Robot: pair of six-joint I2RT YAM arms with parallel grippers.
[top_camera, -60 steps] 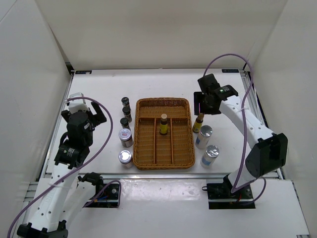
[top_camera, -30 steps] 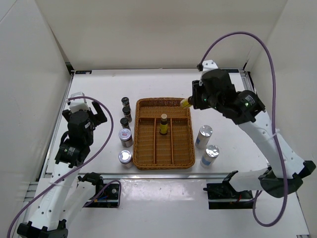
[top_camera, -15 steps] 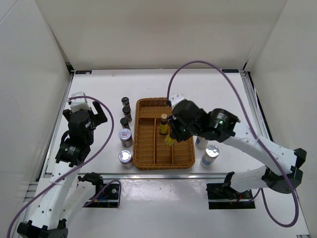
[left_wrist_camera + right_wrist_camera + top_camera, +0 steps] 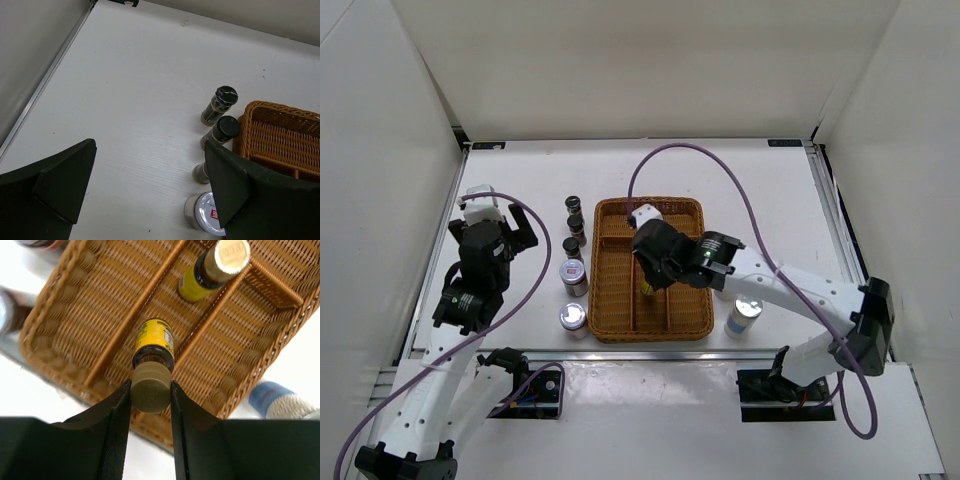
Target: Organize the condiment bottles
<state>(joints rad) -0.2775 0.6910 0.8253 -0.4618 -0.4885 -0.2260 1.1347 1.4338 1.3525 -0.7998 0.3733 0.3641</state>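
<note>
Right claw (image 4: 150, 390) pinches a yellow-labelled bottle (image 4: 154, 342), its print unreadable, by the cap (image 4: 149, 401) over the wicker tray (image 4: 75, 335); left claw (image 4: 150, 155) spread.

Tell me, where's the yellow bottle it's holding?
The bottle is between the right fingers, over the wicker tray's middle compartment, close to the other yellow bottle.

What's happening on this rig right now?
The right gripper is shut on the cap of a yellow-labelled amber bottle, holding it over the middle compartment of the wicker tray, next to a second amber bottle standing there. The left gripper hangs open and empty above the table, near three dark black-capped bottles and two silver-lidded jars lined up left of the tray. A white cylinder stands to the tray's right.
</note>
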